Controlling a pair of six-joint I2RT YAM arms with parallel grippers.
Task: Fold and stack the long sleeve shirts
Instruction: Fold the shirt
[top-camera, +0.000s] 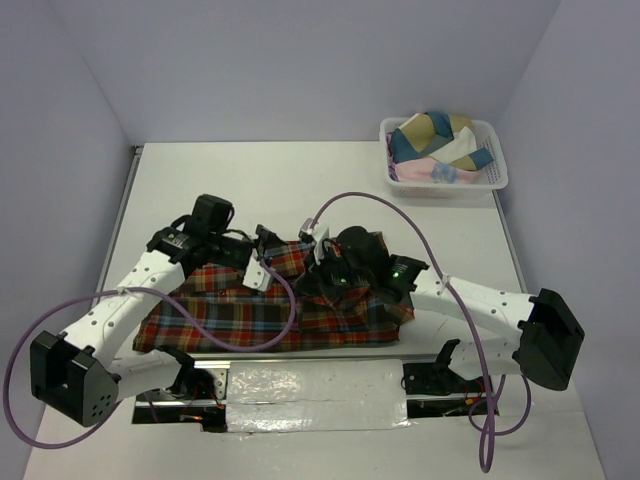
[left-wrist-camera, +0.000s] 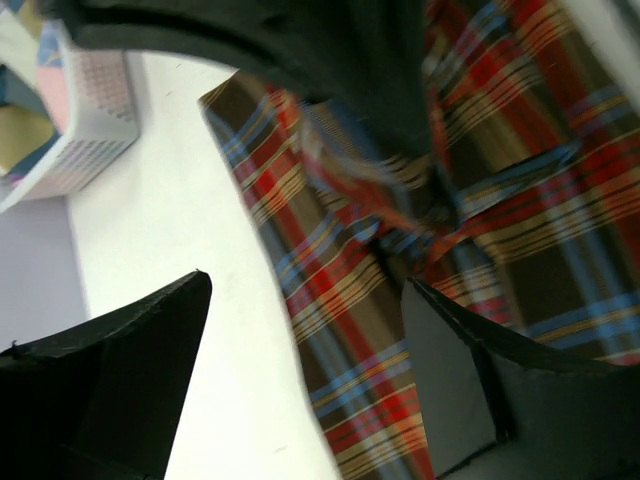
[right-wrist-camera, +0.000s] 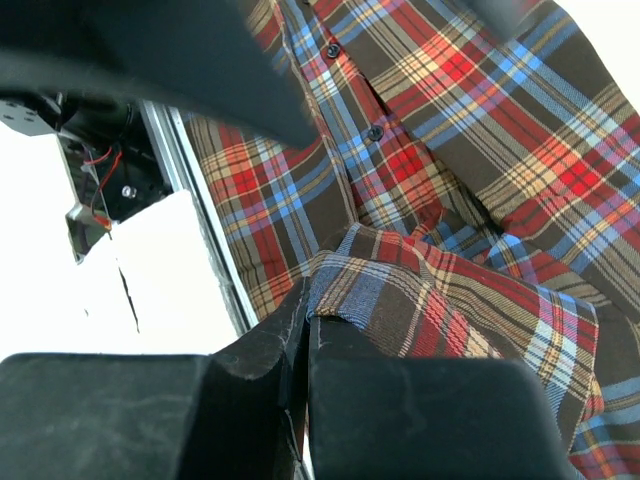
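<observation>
One long sleeve shirt (top-camera: 250, 315), red-orange, brown and blue plaid, lies rumpled and partly folded on the white table (top-camera: 300, 190) close to the arm bases. Its button placket (right-wrist-camera: 372, 132) shows in the right wrist view. My left gripper (top-camera: 262, 258) hovers over the shirt's far edge with jaws wide apart (left-wrist-camera: 308, 280); nothing is between them, only plaid cloth (left-wrist-camera: 350, 330) and bare table below. My right gripper (top-camera: 322, 272) is over the shirt's middle, shut (right-wrist-camera: 308, 305) on a raised fold of the plaid cloth (right-wrist-camera: 440, 300).
A white slotted basket (top-camera: 494, 178) at the table's back right holds several bunched cloths in blue, tan and pink; it also appears in the left wrist view (left-wrist-camera: 85, 135). A shiny strip (top-camera: 310, 385) and a metal rail (right-wrist-camera: 195, 190) run along the near edge.
</observation>
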